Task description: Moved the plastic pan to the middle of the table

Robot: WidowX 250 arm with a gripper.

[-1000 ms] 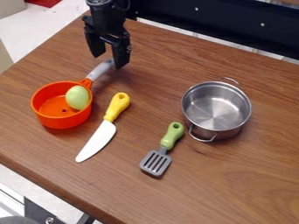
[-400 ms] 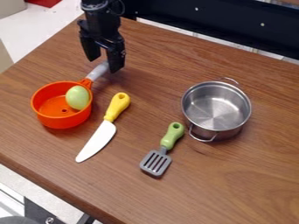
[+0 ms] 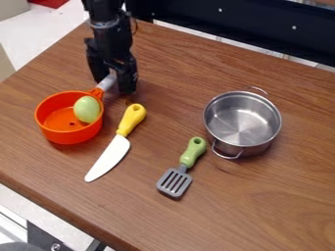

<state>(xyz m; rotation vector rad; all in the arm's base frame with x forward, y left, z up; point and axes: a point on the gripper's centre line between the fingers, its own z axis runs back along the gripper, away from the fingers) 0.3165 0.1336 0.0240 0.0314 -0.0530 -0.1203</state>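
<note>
Fingers of the black gripper (image 3: pixel 114 86) stand spread, one either side of the grey handle (image 3: pixel 107 83) of the orange pan (image 3: pixel 69 138); they look open, with no grip closed on it, though whether either one touches the handle I cannot tell. The bowl of the pan sits just below and left of them in the view, with a pale green egg (image 3: pixel 86 109) inside. What has changed is the gripper: it has come down and a little leftward, so the handle now runs between the fingers, while the pan is where it was. That seems to leave closing as the next step, then a lift or a drag towards the middle of the table (image 3: pixel 262 211), below and right of the fingers. The knife (image 3: pixel 110 156) is the nuisance (its yellow end lies just below the right-hand fingertip), and a low drag would likely shove it. Further off, down and right, lies the spatula (image 3: pixel 180 174), and beyond its green end stands the metal pot (image 3: pixel 239 147), well right of the fingers; the egg may roll if the pan tips
</note>
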